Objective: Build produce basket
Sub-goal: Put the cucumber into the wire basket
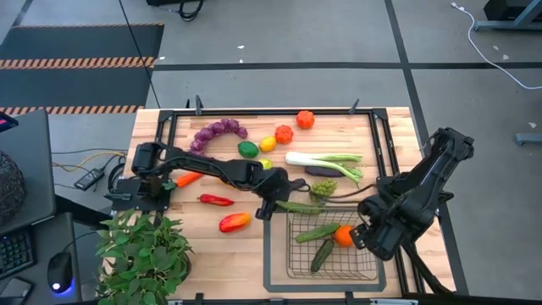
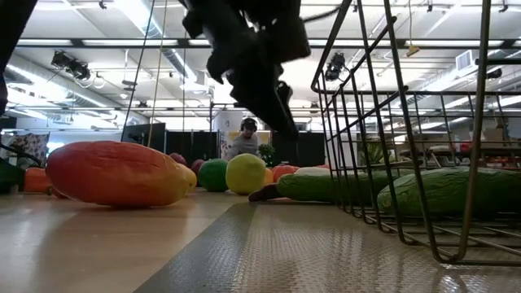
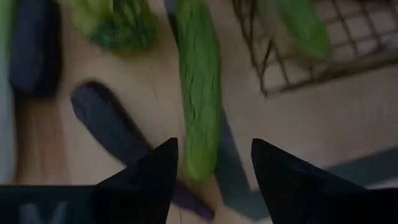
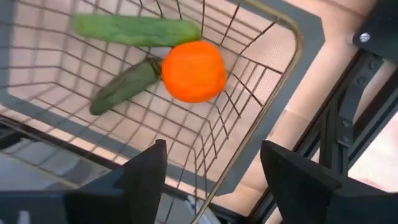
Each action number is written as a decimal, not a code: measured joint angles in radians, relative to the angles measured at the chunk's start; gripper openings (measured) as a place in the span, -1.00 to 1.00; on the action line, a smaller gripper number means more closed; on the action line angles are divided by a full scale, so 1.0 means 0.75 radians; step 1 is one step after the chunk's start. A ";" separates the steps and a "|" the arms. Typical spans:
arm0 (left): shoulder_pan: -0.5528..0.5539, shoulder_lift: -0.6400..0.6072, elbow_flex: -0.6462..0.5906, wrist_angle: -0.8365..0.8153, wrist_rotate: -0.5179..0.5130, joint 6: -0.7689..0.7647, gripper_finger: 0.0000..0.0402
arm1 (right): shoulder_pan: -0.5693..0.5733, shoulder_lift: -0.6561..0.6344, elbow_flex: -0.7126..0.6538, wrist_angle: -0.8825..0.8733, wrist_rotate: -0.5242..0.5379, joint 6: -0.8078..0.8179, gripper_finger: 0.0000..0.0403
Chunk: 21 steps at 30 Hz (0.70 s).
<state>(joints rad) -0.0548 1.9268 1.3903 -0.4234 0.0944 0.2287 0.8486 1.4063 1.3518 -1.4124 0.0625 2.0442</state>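
Lower right of the high view: basket (image 1: pixel 332 254) on the table, holding two green cucumbers (image 1: pixel 319 241) and an orange tomato (image 1: pixel 343 236) against its right wall. Right gripper (image 1: pixel 362 235) at the basket's right rim, fingers spread, nothing between them; in the right wrist view the tomato (image 4: pixel 194 71) sits on the mesh floor touching a cucumber (image 4: pixel 124 86), clear of the fingers. Looks like a drop just finished there.

Centre of the high view: left gripper (image 1: pixel 269 206) over the table just left of the basket's upper-left corner, above a third cucumber (image 1: pixel 298 207) lying outside the frame. Left wrist view: fingers (image 3: pixel 144 180) parted, straddling the near end of that cucumber (image 3: pixel 199 93), not clamped. Dark eggplant (image 3: pixel 102 115) just beside it; basket corner near.

Rest of the produce spread across upper and middle table: grapes (image 1: pixel 218 133), lime (image 1: pixel 247 149), lemon (image 1: pixel 267 144), two tomatoes (image 1: pixel 294 127), leek (image 1: pixel 326 163), peppers (image 1: pixel 225 212), carrot (image 1: pixel 188 179). Potted plant (image 1: pixel 144 250) lower left, not part of the job.

Step in hand, by judgement: pick the outside cucumber. To do well:
- centre fingers across the narrow width, closer to mid-length than the tip, else likely to pivot on lift
- keep the left finger off the eggplant
- descend fully before closing
- lift clear of the basket wall before moving over
- right arm clear of the basket first, to avoid a clash over the rim
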 joint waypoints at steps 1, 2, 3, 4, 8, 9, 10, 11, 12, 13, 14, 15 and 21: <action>0.006 0.020 0.002 0.031 0.022 0.000 0.09 | 0.000 -0.008 0.017 -0.017 0.007 0.011 0.34; 0.009 0.036 0.004 0.040 0.033 0.002 0.10 | 0.001 -0.012 0.034 -0.036 0.010 0.020 0.36; 0.012 0.053 0.001 0.016 0.039 0.012 0.11 | 0.003 -0.013 0.050 -0.055 0.013 0.023 0.37; 0.012 0.069 0.000 0.013 0.042 0.022 0.12 | 0.003 -0.014 0.065 -0.066 0.016 0.024 0.38; 0.007 0.094 0.000 0.030 0.045 0.094 0.11 | 0.012 -0.010 0.092 -0.072 0.020 0.046 0.39; 0.006 0.094 0.000 0.048 0.046 0.115 0.10 | 0.016 -0.007 0.092 -0.066 0.020 0.060 0.39; 0.002 0.094 0.000 0.074 0.046 0.131 0.09 | 0.021 -0.005 0.092 -0.066 0.020 0.070 0.39; -0.002 0.094 0.000 0.093 0.045 0.144 0.09 | 0.026 -0.003 0.092 -0.063 0.020 0.078 0.39; -0.004 0.094 0.000 0.119 0.045 0.165 0.08 | 0.029 -0.003 0.092 -0.058 0.018 0.089 0.39; -0.004 0.094 0.000 0.145 0.045 0.184 0.08 | 0.034 -0.002 0.092 -0.055 0.012 0.100 0.39; -0.004 0.094 0.000 0.160 0.045 0.203 0.07 | 0.039 -0.002 0.092 -0.053 0.008 0.110 0.39; -0.004 0.094 0.000 0.166 0.045 0.224 0.07 | 0.043 -0.002 0.092 -0.048 0.006 0.118 0.39; -0.005 0.159 -0.002 0.127 0.051 0.269 0.02 | 0.060 -0.001 0.092 -0.024 -0.012 0.148 0.39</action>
<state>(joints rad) -0.0582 2.0460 1.3891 -0.3282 0.1330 0.4307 0.8933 1.4057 1.4208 -1.4304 0.0532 2.1552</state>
